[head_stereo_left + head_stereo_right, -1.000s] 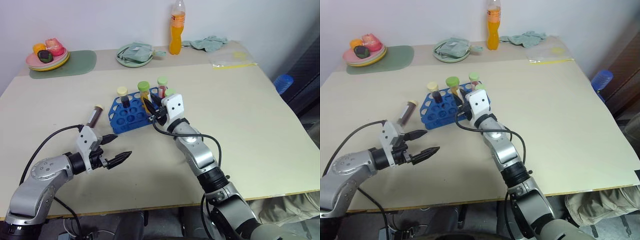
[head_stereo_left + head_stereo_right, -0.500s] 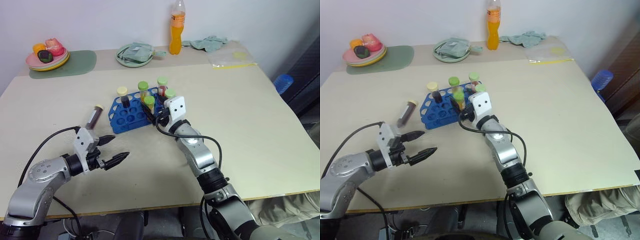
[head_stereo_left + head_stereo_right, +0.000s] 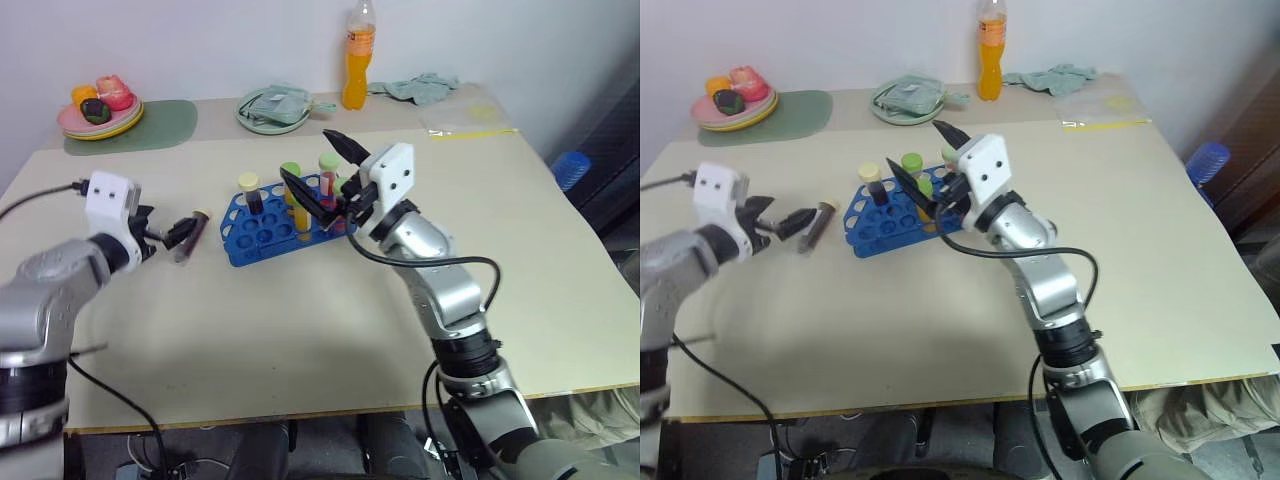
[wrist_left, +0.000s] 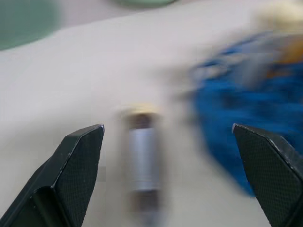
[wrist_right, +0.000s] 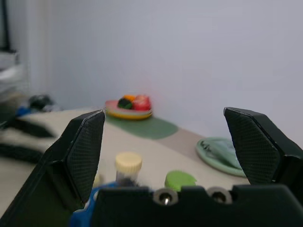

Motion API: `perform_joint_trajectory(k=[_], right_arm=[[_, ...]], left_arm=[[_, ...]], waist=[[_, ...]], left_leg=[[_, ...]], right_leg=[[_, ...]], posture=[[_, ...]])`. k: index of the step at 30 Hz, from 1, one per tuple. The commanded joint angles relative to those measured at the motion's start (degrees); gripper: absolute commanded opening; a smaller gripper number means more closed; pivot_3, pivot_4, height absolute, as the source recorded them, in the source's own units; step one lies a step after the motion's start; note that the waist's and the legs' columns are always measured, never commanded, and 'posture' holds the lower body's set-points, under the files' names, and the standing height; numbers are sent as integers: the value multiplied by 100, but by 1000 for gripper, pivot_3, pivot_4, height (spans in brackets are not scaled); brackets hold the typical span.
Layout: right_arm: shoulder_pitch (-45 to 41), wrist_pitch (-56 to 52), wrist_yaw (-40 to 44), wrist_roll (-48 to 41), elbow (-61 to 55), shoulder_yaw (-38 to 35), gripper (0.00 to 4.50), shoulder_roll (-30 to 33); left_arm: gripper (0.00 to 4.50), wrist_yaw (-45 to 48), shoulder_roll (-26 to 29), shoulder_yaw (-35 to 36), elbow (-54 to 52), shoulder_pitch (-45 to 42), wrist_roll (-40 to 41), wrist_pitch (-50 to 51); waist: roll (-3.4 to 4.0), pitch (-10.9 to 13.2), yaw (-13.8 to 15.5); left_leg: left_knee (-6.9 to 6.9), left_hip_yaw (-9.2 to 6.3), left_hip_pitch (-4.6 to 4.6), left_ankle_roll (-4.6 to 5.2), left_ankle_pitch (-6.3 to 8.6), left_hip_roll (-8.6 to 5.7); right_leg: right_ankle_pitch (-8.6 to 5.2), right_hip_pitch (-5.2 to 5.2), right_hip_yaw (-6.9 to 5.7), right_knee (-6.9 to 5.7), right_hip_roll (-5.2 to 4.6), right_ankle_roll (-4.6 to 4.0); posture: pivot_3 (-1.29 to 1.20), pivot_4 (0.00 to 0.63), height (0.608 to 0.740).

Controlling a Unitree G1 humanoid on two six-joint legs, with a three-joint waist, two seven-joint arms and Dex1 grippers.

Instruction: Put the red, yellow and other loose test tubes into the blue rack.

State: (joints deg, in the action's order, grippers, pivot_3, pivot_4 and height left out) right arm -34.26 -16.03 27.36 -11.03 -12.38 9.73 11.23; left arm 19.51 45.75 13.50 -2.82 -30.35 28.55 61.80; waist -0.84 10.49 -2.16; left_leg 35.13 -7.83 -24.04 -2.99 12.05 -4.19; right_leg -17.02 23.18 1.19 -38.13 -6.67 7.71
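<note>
Right gripper (image 3: 318, 168) spread wide, empty, raised above the blue rack (image 3: 268, 222), fingers pointing toward the robot's left. Left gripper (image 3: 172, 238) also spread, low over the worktop (image 3: 330, 300), its tips right at a loose test tube (image 3: 192, 232) with a cream cap and dark contents; in the left wrist view the tube (image 4: 142, 156) lies between the two fingers (image 4: 78, 156), not pinched. Tube lies flat on the worktop, just beside the rack's left end, apart from it.

Blue rack sits mid-worktop, slightly angled. Standing in it: a cream-capped tube (image 3: 248, 190) with dark fill at the left-back, a green-capped tube (image 3: 290, 178) with yellow fill, another green-capped tube (image 3: 328, 172) with red fill near the right end, partly behind the right gripper. Front-left holes open.

Far edge of the worktop: orange drink bottle (image 3: 356, 58), pale green plate (image 3: 272, 108) with a folded cloth, dark green mat (image 3: 150, 128) carrying a stack of plates with toy food (image 3: 100, 102), crumpled cloth (image 3: 420, 86), clear bag (image 3: 468, 118).
</note>
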Motion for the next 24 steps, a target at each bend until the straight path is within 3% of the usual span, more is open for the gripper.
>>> perform_joint_trajectory(k=[1, 4, 11, 20, 23, 24], right_arm=[[111, -163, 397, -184, -495, -78, 4427, 352], [373, -530, 952, -433, -856, 21, 4427, 851], [1048, -1210, 1890, -670, -1658, 238, 4427, 2072], [1187, -1322, 1681, -566, -1886, 262, 4427, 2114], [1250, -1327, 1633, -556, -1936, 295, 4500, 2092], [1264, -1332, 1620, -556, -1947, 307, 4500, 2082]], left_arm=[[4500, -73, 284, -742, 691, -961, -290, 1409], [4500, 87, 228, -1228, 1613, -1835, -483, 1856], [4500, 1340, 173, -3014, 3495, -2961, -1324, 993], [4500, 2017, -386, -3300, 5377, -3597, -2206, -252], [3661, 2112, -506, -3233, 5763, -3715, -2392, -484], [3129, 2128, -537, -3207, 5860, -3747, -2447, -530]], waist=[[-1, 0, -39], [-2, 0, -52], [-5, 2, -59], [-17, 7, -16], [-20, 6, -18], [-20, 6, -20]], left_leg=[[0, 1, 0, 0, 0, -2], [-4, 5, -1, 1, 0, -2], [-2, 13, -3, 1, 0, 0], [10, 11, -16, 1, 0, 0], [10, 10, -17, 1, 0, -1], [10, 10, -17, 1, 0, -1]], right_leg=[[0, 0, 0, 0, 0, 1], [-1, 2, 0, -2, 0, 2], [-1, 6, 1, -1, 1, 2], [-1, 7, -4, 0, -2, 3], [-1, 7, -6, 0, -2, 3], [-1, 7, -6, 0, -2, 4]], posture=[[0, 150, 740], [0, 150, 740], [0, 150, 740], [0, 150, 740], [0, 150, 740], [0, 150, 740]])
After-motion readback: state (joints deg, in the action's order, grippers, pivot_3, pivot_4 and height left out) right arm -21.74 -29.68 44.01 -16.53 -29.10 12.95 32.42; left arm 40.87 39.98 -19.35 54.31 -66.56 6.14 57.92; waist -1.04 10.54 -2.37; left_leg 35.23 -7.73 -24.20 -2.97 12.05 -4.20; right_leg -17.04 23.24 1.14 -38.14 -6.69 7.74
